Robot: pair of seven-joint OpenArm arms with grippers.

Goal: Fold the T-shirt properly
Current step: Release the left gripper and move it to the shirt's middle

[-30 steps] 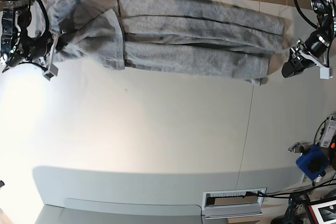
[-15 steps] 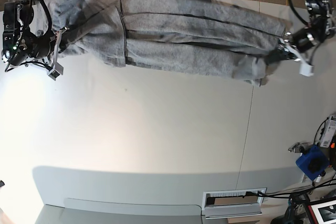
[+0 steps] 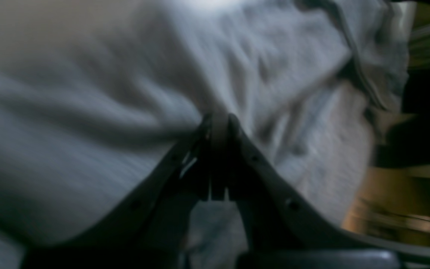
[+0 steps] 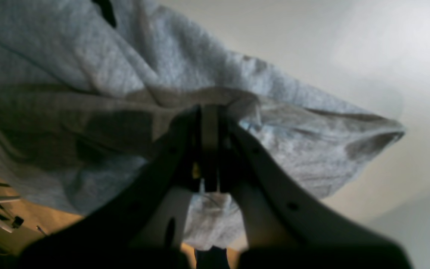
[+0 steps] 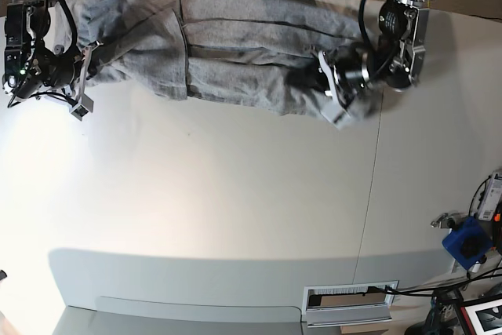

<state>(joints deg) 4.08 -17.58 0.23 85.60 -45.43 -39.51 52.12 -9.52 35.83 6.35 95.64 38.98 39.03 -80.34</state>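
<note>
Your left end effector (image 5: 336, 92) is clamped tight with its arm reaching inward, while your right end effector (image 5: 81, 82) sits pinched closed at the far side.

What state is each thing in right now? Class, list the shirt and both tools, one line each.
T-shirt: folded into a long band, pinched at both ends.
Left tool: shut on the T-shirt.
Right tool: shut on the T-shirt.

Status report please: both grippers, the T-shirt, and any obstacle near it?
Left gripper shut on T-shirt, carrying its end inward. Right gripper shut on the other end. Shirt is a long strip at the table's far edge. Nothing in the way.
</note>
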